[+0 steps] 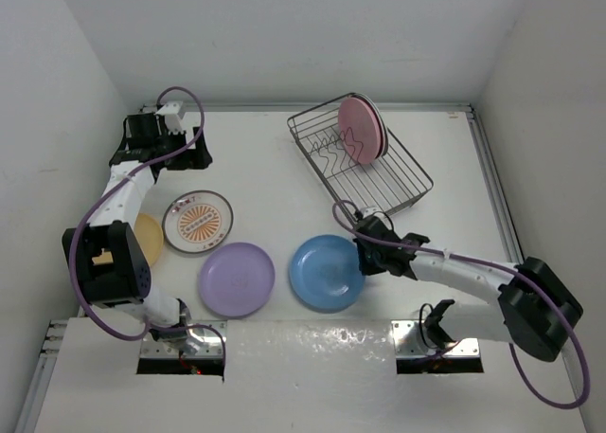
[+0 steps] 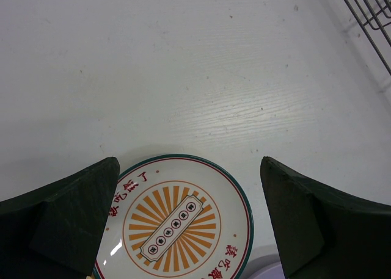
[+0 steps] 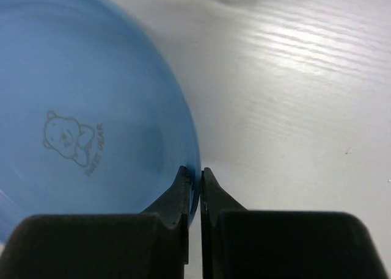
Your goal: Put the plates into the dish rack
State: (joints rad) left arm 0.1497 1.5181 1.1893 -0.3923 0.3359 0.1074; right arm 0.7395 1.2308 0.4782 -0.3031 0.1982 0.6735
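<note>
The wire dish rack [image 1: 374,172] stands at the back right. A pink plate [image 1: 359,130] stands upright in it, with white plate edges [image 1: 380,122] behind. The blue plate [image 1: 325,273] lies flat at the front; my right gripper [image 1: 365,255] is shut on its right rim, one finger on each side, as the right wrist view shows [image 3: 194,175] on the blue plate [image 3: 91,108]. The purple plate [image 1: 237,279], the sunburst plate [image 1: 198,221] and the yellow-orange plate [image 1: 150,240], partly under the left arm, lie flat. My left gripper [image 1: 187,154] is open and empty above the table beyond the sunburst plate [image 2: 174,221].
White walls enclose the table on the left, back and right. A corner of the rack [image 2: 366,10] shows at the top right of the left wrist view. The purple plate's edge [image 2: 269,273] shows at its bottom.
</note>
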